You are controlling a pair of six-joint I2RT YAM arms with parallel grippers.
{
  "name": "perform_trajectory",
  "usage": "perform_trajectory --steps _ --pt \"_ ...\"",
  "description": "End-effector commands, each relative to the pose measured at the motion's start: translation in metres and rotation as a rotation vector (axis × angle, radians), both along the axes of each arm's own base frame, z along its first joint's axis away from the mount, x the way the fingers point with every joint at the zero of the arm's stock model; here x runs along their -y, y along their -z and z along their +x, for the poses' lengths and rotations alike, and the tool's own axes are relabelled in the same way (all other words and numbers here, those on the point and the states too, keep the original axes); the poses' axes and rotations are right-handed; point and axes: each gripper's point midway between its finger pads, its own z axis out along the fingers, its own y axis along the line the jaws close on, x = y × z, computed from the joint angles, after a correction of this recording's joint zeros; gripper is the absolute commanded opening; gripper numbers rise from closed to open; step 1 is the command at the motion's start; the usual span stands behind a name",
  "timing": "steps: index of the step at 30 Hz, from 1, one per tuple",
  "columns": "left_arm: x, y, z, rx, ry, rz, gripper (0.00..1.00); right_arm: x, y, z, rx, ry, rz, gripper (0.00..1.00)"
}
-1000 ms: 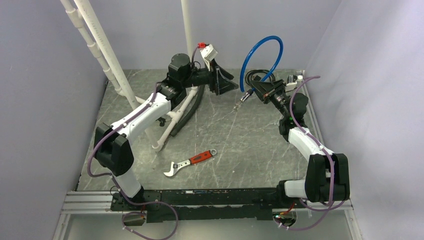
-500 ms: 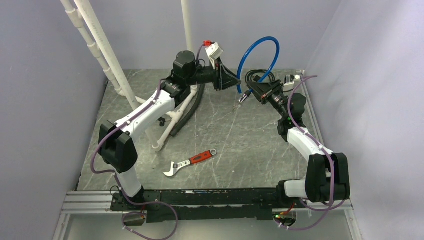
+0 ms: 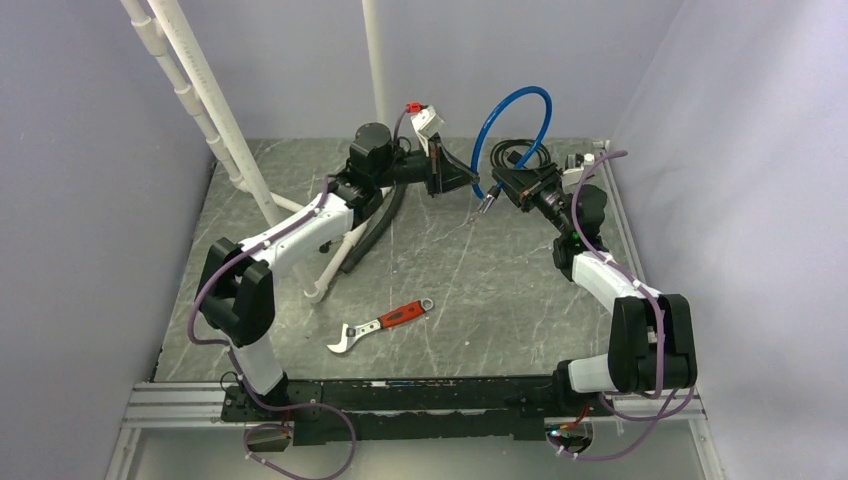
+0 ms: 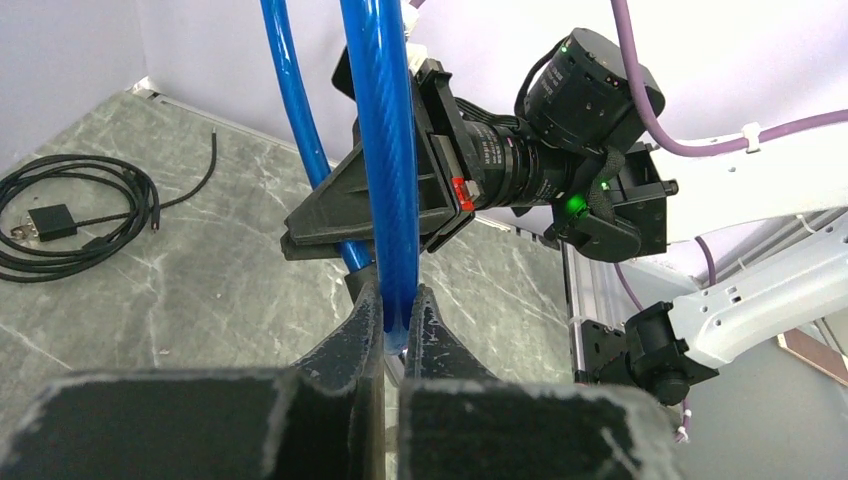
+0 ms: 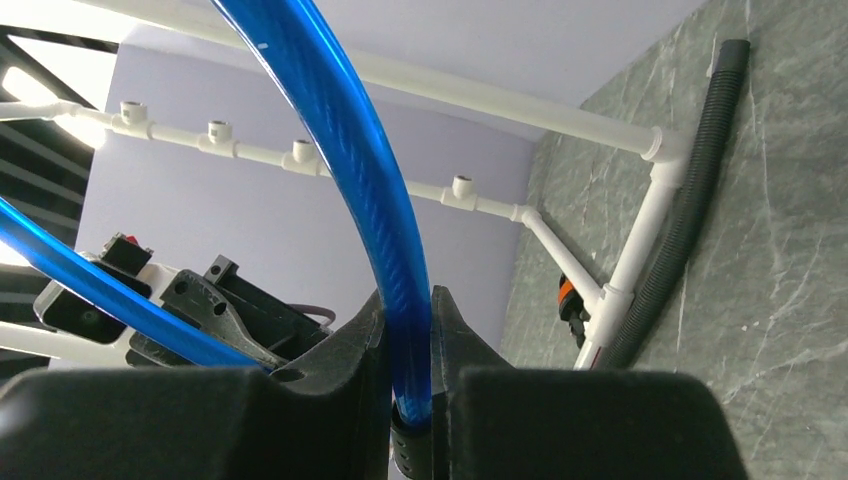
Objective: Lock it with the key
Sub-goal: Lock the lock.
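Note:
The lock is a blue cable [image 3: 510, 105] looped in the air at the back of the table. My left gripper [image 3: 478, 183] is shut on one end of the blue cable [image 4: 385, 150], its fingers [image 4: 432, 325] pinching it at the tips. My right gripper [image 3: 497, 186] faces it closely and is shut on the other end of the blue cable [image 5: 340, 130], just above a black end piece [image 5: 408, 440]. A small metal piece [image 3: 484, 204] hangs below the two grippers; it is too small to tell whether it is the key.
A red-handled wrench [image 3: 380, 323] lies on the marble table near the front. A white pipe frame [image 3: 340, 245] and a black corrugated hose [image 3: 388, 212] lie at the back left. A coiled black cord [image 4: 60, 215] lies at the back right.
My left gripper has moved slightly down and has closed on the blue cable. The right gripper has moved slightly down with its end of the cable.

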Motion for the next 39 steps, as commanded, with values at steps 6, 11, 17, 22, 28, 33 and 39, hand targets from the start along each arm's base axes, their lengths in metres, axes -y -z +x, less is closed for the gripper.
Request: perform_trajectory --steps 6,11,17,22,28,33,39 --pt "0.005 0.033 -0.011 -0.069 0.072 0.124 0.13 -0.008 -0.067 -0.019 0.276 -0.038 -0.013 0.00" --pt "0.005 0.034 -0.003 -0.073 0.059 0.177 0.23 -0.013 -0.063 -0.025 0.311 -0.058 -0.072 0.00" --pt "0.010 0.040 0.005 -0.131 0.047 0.222 0.27 -0.019 -0.061 -0.028 0.337 -0.076 -0.110 0.00" --pt "0.014 0.048 0.007 -0.159 0.052 0.249 0.28 -0.024 -0.061 -0.028 0.348 -0.088 -0.125 0.00" --pt "0.023 0.052 0.002 -0.164 0.077 0.261 0.34 -0.031 -0.061 -0.028 0.359 -0.105 -0.143 0.00" --pt "0.033 0.063 -0.006 -0.181 0.114 0.296 0.43 -0.035 -0.063 -0.027 0.366 -0.112 -0.144 0.00" --pt "0.032 0.077 0.000 -0.218 0.079 0.337 0.45 -0.035 -0.068 -0.027 0.382 -0.109 -0.136 0.00"
